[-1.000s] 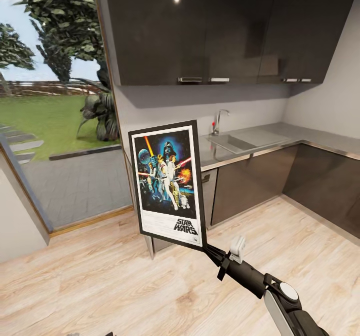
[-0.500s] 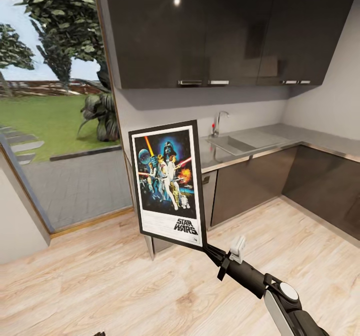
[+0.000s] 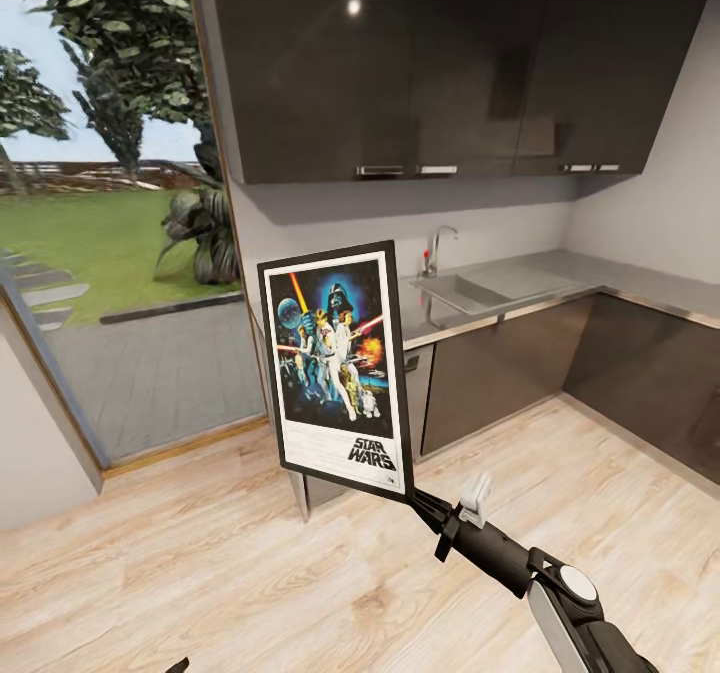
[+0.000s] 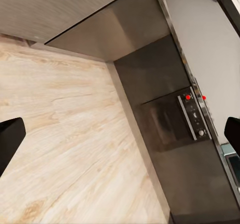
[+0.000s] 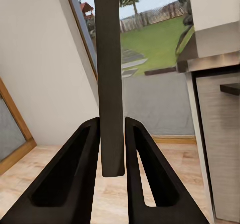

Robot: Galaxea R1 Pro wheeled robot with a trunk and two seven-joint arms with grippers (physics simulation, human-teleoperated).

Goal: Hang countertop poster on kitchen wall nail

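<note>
— Since a second ago, any change?

— Little: the camera has shifted a touch, so the upper cabinets sit slightly lower in the head view. Poster and right arm hold the same pose.

— Item one?

— One poster, upright, black frame, white border, "STAR WARS" lettering at its foot. Held in the air over the wooden floor, in front of the near end of the kitchen countertop, at about 9 o'clock from the sink.

— Held by what?

— One right gripper, clamped on the frame's corner at 5 o'clock. The right wrist view shows its two fingers pressed either side of the frame's dark edge.

— The left gripper?

— One left gripper, its two dark fingertips set wide apart, nothing between them. Beyond it: one oven with two red knobs, set in dark cabinets.

— Fixtures?

— One tap behind the sink. One large window at 9 o'clock, lawn and trees outside.
</note>
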